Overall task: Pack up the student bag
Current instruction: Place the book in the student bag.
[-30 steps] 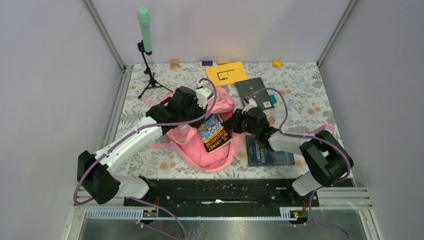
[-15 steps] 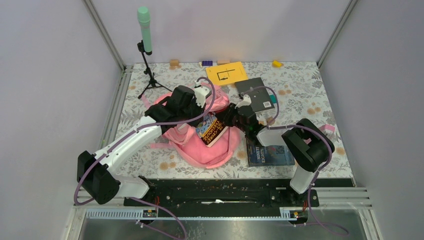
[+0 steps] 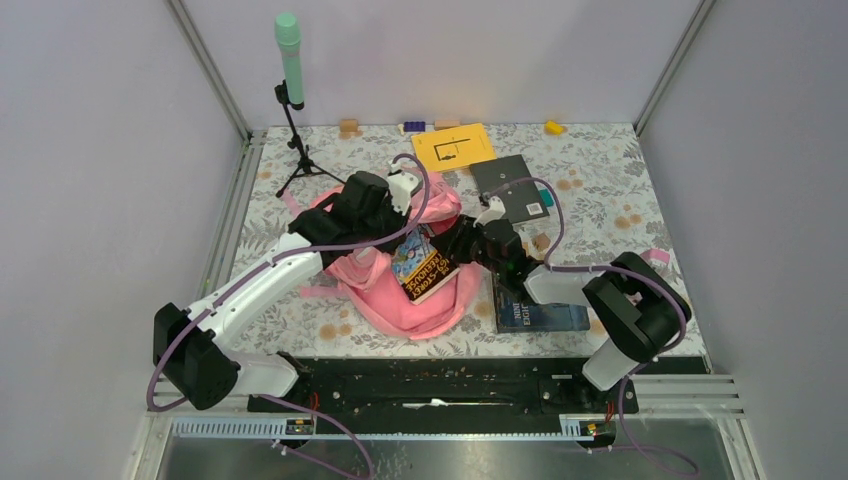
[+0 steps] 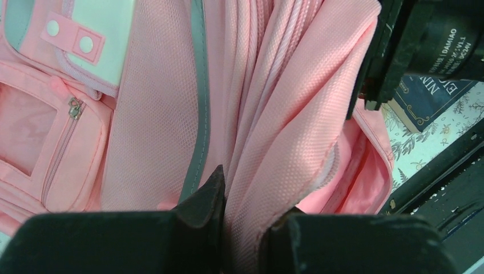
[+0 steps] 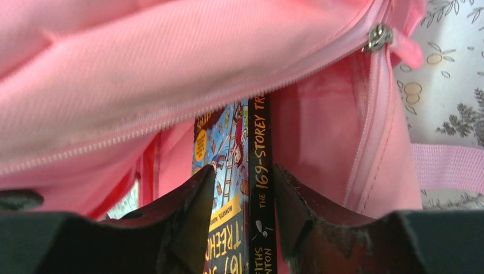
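Note:
The student bag (image 3: 385, 298), soft and pink, lies in the middle of the table with its mouth held up. My left gripper (image 3: 412, 216) is shut on a fold of the bag's fabric (image 4: 268, 142) at the upper rim, its fingertips (image 4: 211, 188) pinching the cloth. A colourful paperback (image 3: 422, 266) stands partly inside the opening. My right gripper (image 3: 457, 245) reaches into the mouth from the right. In the right wrist view its jaws (image 5: 245, 182) straddle the book's black spine (image 5: 259, 148) with a gap on the cover side, so they stand open. The bag's zip edge (image 5: 171, 114) hangs just above.
A dark blue book (image 3: 540, 312) lies right of the bag under my right arm. Behind are a black notebook (image 3: 512, 185), a yellow sheet (image 3: 453, 146), small blocks (image 3: 349, 127) and a green microphone on a tripod (image 3: 290, 60). A pink object stands at the right.
My right arm has barely moved, and its jaws have widened around the book. The left gripper has kept its hold on the fabric.

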Robot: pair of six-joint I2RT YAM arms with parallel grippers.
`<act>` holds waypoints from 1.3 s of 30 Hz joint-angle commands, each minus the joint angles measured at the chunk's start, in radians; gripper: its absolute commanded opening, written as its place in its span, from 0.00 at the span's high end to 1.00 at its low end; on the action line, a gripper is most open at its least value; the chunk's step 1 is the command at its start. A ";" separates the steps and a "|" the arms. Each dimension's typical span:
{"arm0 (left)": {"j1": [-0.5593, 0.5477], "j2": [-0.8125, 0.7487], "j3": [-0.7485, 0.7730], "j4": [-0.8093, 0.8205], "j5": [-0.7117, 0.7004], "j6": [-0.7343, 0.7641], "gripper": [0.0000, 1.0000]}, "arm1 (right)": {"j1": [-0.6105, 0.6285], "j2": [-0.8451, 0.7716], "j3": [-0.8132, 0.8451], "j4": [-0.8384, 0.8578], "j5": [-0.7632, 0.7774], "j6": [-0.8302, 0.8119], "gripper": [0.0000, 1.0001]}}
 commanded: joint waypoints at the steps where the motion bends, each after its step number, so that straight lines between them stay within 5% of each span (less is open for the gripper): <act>1: -0.002 -0.068 0.030 0.121 0.106 -0.039 1.00 | 0.009 -0.085 -0.028 -0.074 -0.095 -0.112 0.49; 14: 0.001 -0.099 0.020 0.135 0.133 -0.040 1.00 | 0.009 -0.066 -0.032 -0.346 -0.232 -0.127 0.42; 16: 0.001 -0.108 0.015 0.145 0.143 -0.046 1.00 | 0.009 -0.043 -0.036 -0.348 -0.248 -0.096 0.28; 27: 0.001 -0.108 0.003 0.174 0.200 -0.067 1.00 | 0.013 0.062 -0.111 -0.067 -0.319 0.058 0.22; 31: 0.001 -0.116 0.004 0.161 0.146 -0.046 1.00 | 0.014 -0.014 -0.122 -0.119 -0.209 0.032 0.17; 39: 0.006 -0.132 0.014 0.097 -0.053 -0.015 1.00 | 0.013 -0.388 -0.124 -0.502 0.098 -0.195 0.15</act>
